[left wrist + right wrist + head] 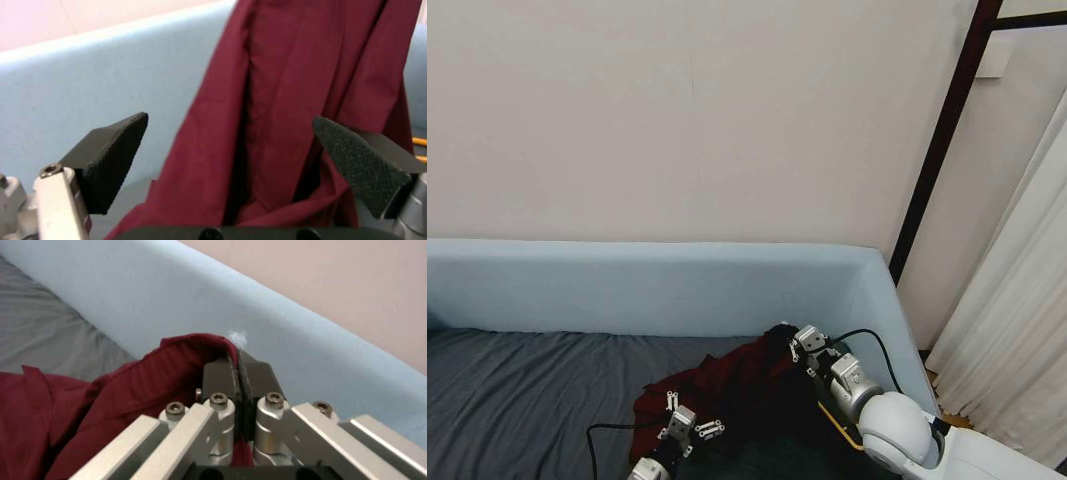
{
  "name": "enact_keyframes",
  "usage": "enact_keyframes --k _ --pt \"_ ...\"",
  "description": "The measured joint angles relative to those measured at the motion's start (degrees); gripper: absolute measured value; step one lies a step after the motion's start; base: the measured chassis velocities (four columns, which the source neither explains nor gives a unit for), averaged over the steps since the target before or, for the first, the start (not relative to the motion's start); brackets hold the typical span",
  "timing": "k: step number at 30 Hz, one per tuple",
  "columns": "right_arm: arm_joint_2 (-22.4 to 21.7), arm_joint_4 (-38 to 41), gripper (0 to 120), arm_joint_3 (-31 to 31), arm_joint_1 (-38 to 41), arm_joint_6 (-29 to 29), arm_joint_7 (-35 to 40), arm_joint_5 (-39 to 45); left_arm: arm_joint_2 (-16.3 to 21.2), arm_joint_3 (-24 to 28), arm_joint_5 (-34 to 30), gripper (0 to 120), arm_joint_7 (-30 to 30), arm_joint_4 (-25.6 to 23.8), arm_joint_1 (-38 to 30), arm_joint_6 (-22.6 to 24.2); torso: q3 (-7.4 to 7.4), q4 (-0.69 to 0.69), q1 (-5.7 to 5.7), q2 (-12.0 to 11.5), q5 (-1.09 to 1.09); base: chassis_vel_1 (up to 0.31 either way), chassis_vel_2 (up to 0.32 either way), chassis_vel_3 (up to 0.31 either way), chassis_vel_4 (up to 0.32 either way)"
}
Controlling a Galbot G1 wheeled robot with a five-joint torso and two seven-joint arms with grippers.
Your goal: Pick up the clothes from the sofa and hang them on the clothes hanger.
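One dark red garment [727, 385] in play. It sits at the right end of the sofa [857, 300] seat, close to the back-right corner where the pale blue backrest [627, 285] meets the side wall of the sofa. The lower part is bunched on the dark grey seat cushion [517, 390], and the top edge is pulled up off the seat.

Right tool [787, 338]: clenched on the garment's upper edge, just in front of the backrest. In the right wrist view the right tool [235, 352] has its two fingers [220, 375] pressed together with a fold of red cloth [133, 390] pinched at the tips. The rest of the cloth drapes away below.

Left tool [692, 412]: released, low at the front edge of the seat, at the garment's left-front side. In the left wrist view the left tool [230, 122] has its two black textured pads [117, 155] spread wide. The red cloth [280, 100] hangs in vertical folds in the gap between them. I cannot tell whether either pad touches it.

There is a darker patch of fabric [757, 445] at the front edge under the red cloth; I cannot tell if it is a second item. One thin orange-yellow strip [839, 422] runs beside the right arm, unidentified.
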Motion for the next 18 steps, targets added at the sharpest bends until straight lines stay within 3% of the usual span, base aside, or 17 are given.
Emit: enact_keyframes --k 11,18 --pt "-0.94 0.76 0 0.67 -1.37 -0.19 0.14 0.10 -6.89 4.66 5.14 94 -0.44 8.42 -4.94 -1.65 0.00 0.00 -0.01 0.01 0.01 0.000 0.000 0.000 0.000" --pt "-0.94 0.65 0 0.32 -1.43 -0.22 0.20 0.06 -9.34 6.17 5.53 94 -1.23 11.16 -6.50 -2.16 0.00 0.00 -0.01 0.00 0.00 0.000 0.000 0.000 0.000"
